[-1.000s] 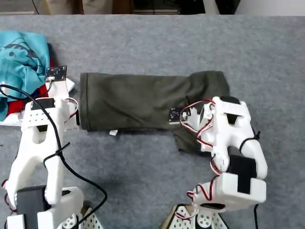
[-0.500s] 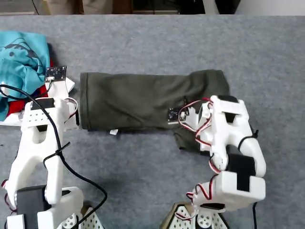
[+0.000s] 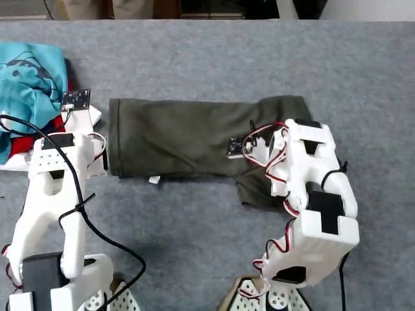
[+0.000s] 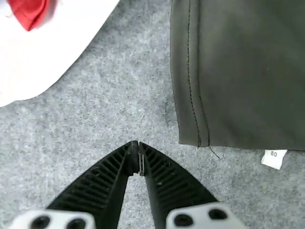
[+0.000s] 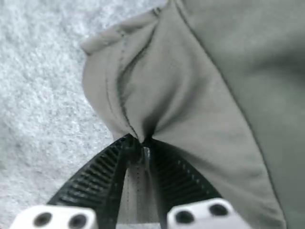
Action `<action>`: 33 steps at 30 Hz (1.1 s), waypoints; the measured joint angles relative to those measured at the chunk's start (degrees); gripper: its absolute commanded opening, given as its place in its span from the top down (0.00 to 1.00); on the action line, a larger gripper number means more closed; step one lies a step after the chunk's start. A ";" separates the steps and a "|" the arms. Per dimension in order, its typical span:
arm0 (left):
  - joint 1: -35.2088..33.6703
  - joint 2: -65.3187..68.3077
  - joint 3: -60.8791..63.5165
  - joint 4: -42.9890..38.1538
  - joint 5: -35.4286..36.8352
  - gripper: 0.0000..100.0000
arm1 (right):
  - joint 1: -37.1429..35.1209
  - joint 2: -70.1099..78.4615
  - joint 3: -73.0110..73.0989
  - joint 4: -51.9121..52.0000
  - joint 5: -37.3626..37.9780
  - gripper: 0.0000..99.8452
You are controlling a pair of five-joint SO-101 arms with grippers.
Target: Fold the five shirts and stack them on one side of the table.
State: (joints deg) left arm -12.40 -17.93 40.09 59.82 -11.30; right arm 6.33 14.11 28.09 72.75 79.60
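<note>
An olive-green shirt [image 3: 188, 137] lies folded lengthwise across the middle of the grey table, a sleeve sticking out toward the front at its right end. My right gripper [image 5: 139, 149] is shut on the sleeve's cloth [image 5: 157, 90], which bunches at its tips; in the high view that arm [image 3: 305, 175] stands over the shirt's right end. My left gripper [image 4: 136, 160] is shut with nothing in it, on bare table just off the shirt's hem corner [image 4: 195, 138]. The left arm [image 3: 55, 175] stands beside the shirt's left end.
A pile of shirts, teal [image 3: 29, 74] on top with red [image 3: 55, 123] and white [image 3: 16, 159] under it, sits at the table's left edge. A small white label [image 4: 274, 158] sticks out under the olive shirt's hem. Grey table extends behind and to the right.
The right arm has shifted slightly leftward and back over the shirt's right end, and its gripper has shut on the sleeve cloth. The left arm has not moved.
</note>
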 measured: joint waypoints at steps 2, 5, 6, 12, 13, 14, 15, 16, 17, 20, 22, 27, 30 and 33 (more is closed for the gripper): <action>0.00 0.00 0.00 0.00 0.00 0.98 | 0.00 0.44 -0.88 0.97 0.00 0.82; 0.00 0.00 -0.53 0.00 0.00 0.98 | 0.00 0.97 -1.85 4.22 -0.18 0.68; 0.00 0.00 -0.88 0.00 0.00 0.98 | 0.00 0.97 -1.67 5.01 -0.18 0.68; 0.00 0.00 -1.76 0.00 0.00 0.98 | 0.00 0.88 -1.32 5.89 -0.26 0.72; 0.00 0.00 -1.76 0.00 0.00 0.98 | 0.00 0.88 -1.32 5.80 -0.26 0.73; 0.00 0.00 -1.76 0.00 0.00 0.98 | 0.00 0.88 -1.32 5.80 -0.26 0.73; 0.00 0.00 -1.76 0.00 0.00 0.98 | 0.00 0.97 -1.14 5.71 -0.26 0.73; 0.00 0.00 -1.76 0.00 -0.09 0.98 | 0.00 0.97 -0.53 5.10 -0.26 0.73; 0.00 0.00 -1.76 0.00 -0.18 0.98 | 0.00 0.88 0.00 4.75 -0.26 0.74; 0.00 0.00 -1.76 0.00 -0.35 0.98 | -0.18 0.88 0.35 4.31 -0.70 0.83; 0.00 0.00 -1.76 0.00 -0.35 0.98 | -0.18 0.88 0.35 3.52 -1.05 0.88; 0.00 0.00 -1.76 0.00 -0.35 0.98 | -0.18 0.88 0.18 1.41 -3.69 0.93; 0.00 0.00 -1.76 0.00 -0.35 0.98 | -0.18 0.88 0.09 1.05 -4.57 0.99; 0.00 0.00 -1.76 0.00 -0.35 0.98 | -0.18 0.88 0.09 1.05 -5.19 1.00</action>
State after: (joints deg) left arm -12.40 -17.93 38.33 59.82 -11.65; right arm 6.15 14.99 28.18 73.80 74.42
